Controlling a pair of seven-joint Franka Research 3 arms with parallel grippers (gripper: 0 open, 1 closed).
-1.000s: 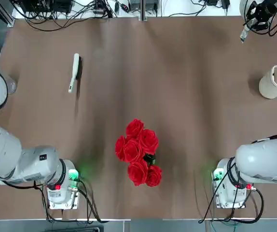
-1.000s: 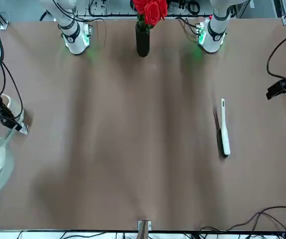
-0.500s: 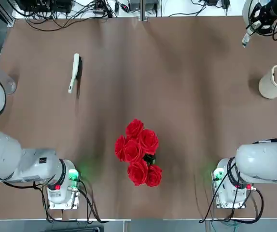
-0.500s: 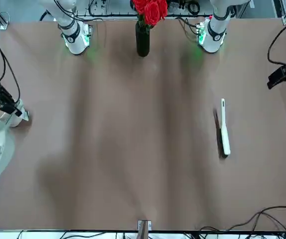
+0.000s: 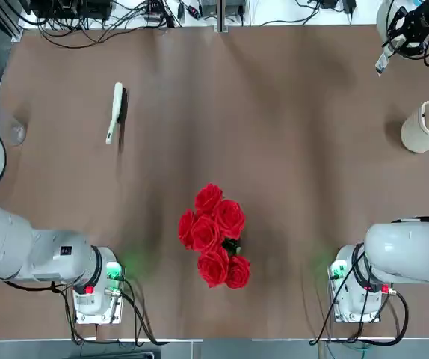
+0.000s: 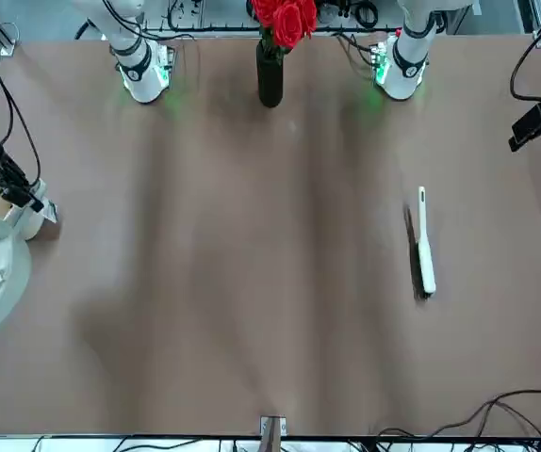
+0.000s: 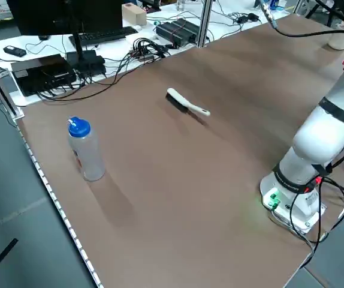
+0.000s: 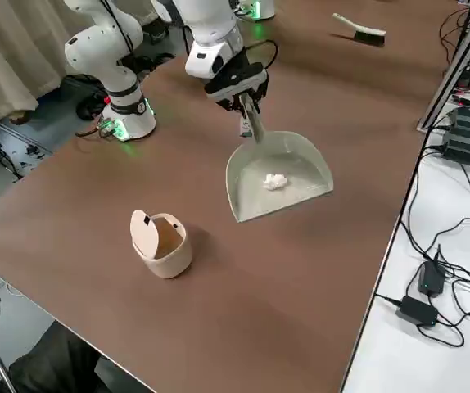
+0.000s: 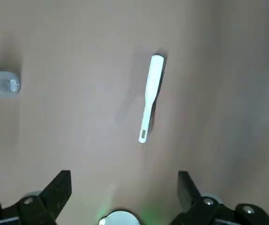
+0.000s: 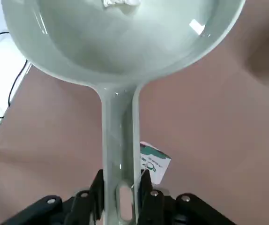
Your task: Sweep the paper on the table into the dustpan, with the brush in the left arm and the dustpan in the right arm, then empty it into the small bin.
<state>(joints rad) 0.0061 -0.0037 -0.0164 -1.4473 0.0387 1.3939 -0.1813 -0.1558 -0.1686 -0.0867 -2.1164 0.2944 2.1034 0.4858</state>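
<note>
**A:** Start at the right gripper (image 10: pixel 120 187): its fingers are pinched hard on the handle of the dustpan (image 8: pixel 280 176), and the paper (image 8: pixel 276 181) is sitting in the scoop.

**B:** And it's moving! Over the last second the pan has been carried back above the far right edge of the table (image 5: pixel 297 149) towards the small bin (image 8: pixel 163 243). The sweeping looks finished, so I'd call this the carry to the tip-out.

**A:** Is the pan off the tabletop?

**B:** Yes, lifted well clear of it. The paper has kept its seat in the scoop.

**A:** And the other arm?

**B:** The left gripper (image 9: pixel 123 183) has its fingers spread wide with nothing between them, high above the table and now holding still. The brush (image 9: pixel 149 93) lies flat well ahead of it, right where it was a second ago.

**A:** Anything in the way?

**B:** Not along the path. The vase of red roses (image 5: pixel 214 235) stands mid-table near the bases, and the clear bottle with the blue cap (image 7: pixel 85 150) is away on the left edge. The snag is the bin itself: its mouth is narrower than the pan, and a flap stands partly over it, so the pour will need careful aim.
</note>
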